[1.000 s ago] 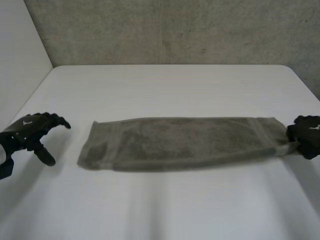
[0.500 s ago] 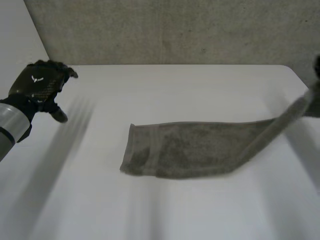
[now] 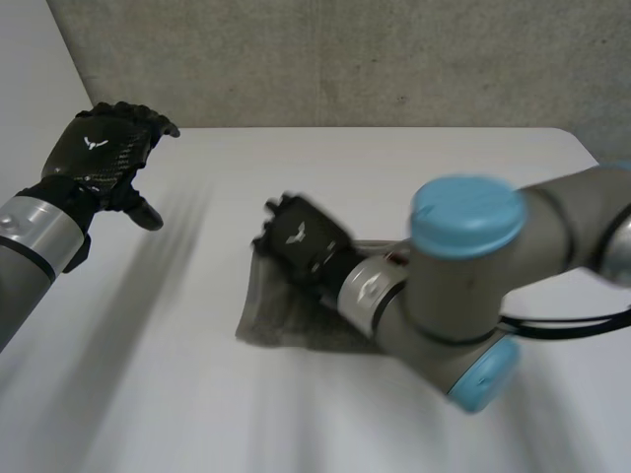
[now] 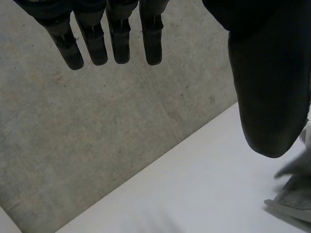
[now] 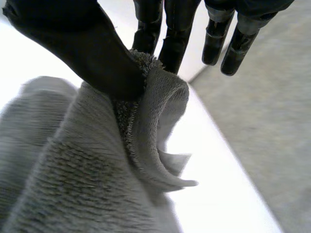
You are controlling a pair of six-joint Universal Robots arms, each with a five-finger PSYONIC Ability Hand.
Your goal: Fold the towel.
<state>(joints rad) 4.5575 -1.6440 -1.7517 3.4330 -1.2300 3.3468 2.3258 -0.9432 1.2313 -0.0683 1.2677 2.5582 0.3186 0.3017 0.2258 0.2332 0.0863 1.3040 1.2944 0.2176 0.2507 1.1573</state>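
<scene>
A grey concrete wall (image 3: pixel 325 59) backs the white bench (image 3: pixel 197 394). In the head view the towel (image 3: pixel 264 317) lies near the middle of the bench, much of it hidden by the right arm (image 3: pixel 463 276) that crosses above it. The right robot hand (image 3: pixel 301 241) is over the towel's end nearer the left arm. The left robot hand (image 3: pixel 104 158) hangs well apart from the cloth, raised, fingers spread, holding nothing.

In the left wrist view its fingers (image 4: pixel 114 43) are straight and clear of the thumb, with the wall beyond them. A scrap of towel (image 4: pixel 291 199) shows on the bench below the thumb.

In the right wrist view the thumb (image 5: pixel 87 48) presses a rolled hem of towel (image 5: pixel 97 184) against the fingers (image 5: pixel 175 34), a pinch on an edge. The cloth droops from it in loose folds.

The towel looks light, limp and thick-piled. It should sag and drag rather than keep a shape, and its nap should resist slipping. The hem and corners, where the cloth is firmest, look like the best places to hold it. A second hold on the same end would likely keep that edge straight.
</scene>
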